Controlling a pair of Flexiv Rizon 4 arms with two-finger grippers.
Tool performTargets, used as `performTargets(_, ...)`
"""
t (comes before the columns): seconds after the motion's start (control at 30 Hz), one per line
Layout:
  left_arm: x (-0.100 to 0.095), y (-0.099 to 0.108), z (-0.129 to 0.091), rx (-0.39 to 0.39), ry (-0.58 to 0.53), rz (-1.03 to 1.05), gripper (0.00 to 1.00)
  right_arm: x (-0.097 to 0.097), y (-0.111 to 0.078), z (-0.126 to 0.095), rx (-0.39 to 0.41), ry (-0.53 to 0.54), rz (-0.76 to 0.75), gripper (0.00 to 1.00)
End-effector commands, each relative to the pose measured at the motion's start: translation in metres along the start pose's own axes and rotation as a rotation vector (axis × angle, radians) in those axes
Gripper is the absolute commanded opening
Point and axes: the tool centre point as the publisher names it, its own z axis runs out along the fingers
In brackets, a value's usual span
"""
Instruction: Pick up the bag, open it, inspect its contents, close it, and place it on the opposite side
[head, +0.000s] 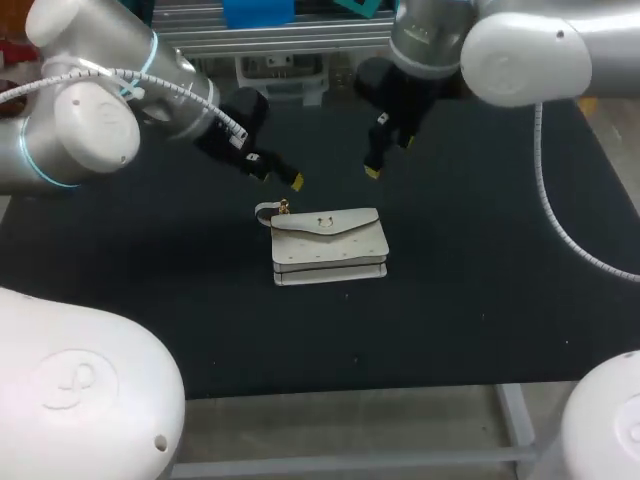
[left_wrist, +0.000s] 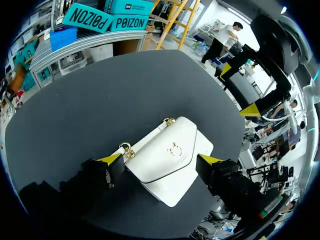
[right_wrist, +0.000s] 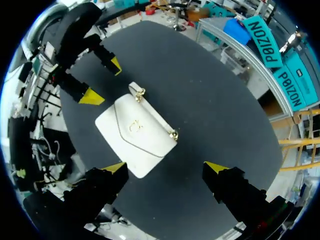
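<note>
A small white handbag (head: 326, 245) with a flap, a gold clasp and gold strap rings lies flat and closed on the black table (head: 480, 300), near its middle. My left gripper (head: 280, 178) hangs open above the bag's far left corner, touching nothing. My right gripper (head: 388, 158) hangs open above and behind the bag's far right corner. In the left wrist view the bag (left_wrist: 170, 157) lies below, between the spread fingers of the left gripper (left_wrist: 160, 160). In the right wrist view the bag (right_wrist: 135, 132) lies ahead of the open right gripper (right_wrist: 165, 167), with the left gripper's fingertips (right_wrist: 92, 97) beyond it.
The black tabletop stretches bare around the bag on all sides. Its front edge (head: 400, 385) runs below the bag, and its far edge (head: 300, 100) lies behind both grippers.
</note>
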Motion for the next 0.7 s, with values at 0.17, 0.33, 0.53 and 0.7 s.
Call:
performTargets(0.17,-0.014,0.004,0.008,-0.110,-0.044,-0.612,1.00,-0.006,-0.005,0.011,0.073,0.318,0.454,1.00)
performTargets(0.33,-0.016,0.014,0.015,-0.111,0.021,-0.744,1.00,0.010,-0.013,0.014,-0.009,0.320,0.521,1.00)
performTargets(0.53,-0.016,0.014,0.015,-0.111,0.021,-0.744,1.00,0.010,-0.013,0.014,-0.009,0.320,0.521,1.00)
performTargets(0.7,-0.016,0.014,0.015,-0.111,0.021,-0.744,1.00,0.010,-0.013,0.014,-0.009,0.320,0.521,1.00)
